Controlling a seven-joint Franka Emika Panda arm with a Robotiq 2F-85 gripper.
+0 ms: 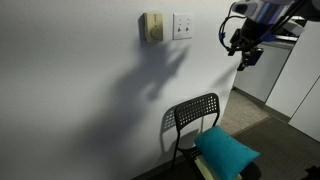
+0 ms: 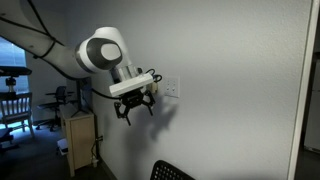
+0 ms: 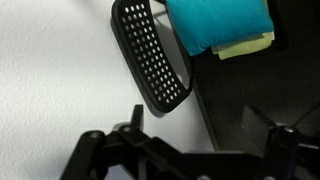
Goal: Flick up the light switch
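The light switch [image 1: 182, 25] is a small white square plate on the white wall, just right of a beige box [image 1: 152, 27]. It also shows in an exterior view [image 2: 172, 88], in full view. My gripper [image 1: 245, 45] hangs with its fingers pointing down, to the right of the switch and a little lower, apart from it. In an exterior view [image 2: 135, 106] its fingers are spread. In the wrist view the gripper [image 3: 190, 152] is open and empty, and the switch is out of view.
A black perforated metal chair [image 1: 195, 115] stands against the wall below, with a teal cushion [image 1: 226, 150] on its seat; both show in the wrist view [image 3: 150, 55]. A wooden cabinet [image 2: 80, 140] stands by the wall.
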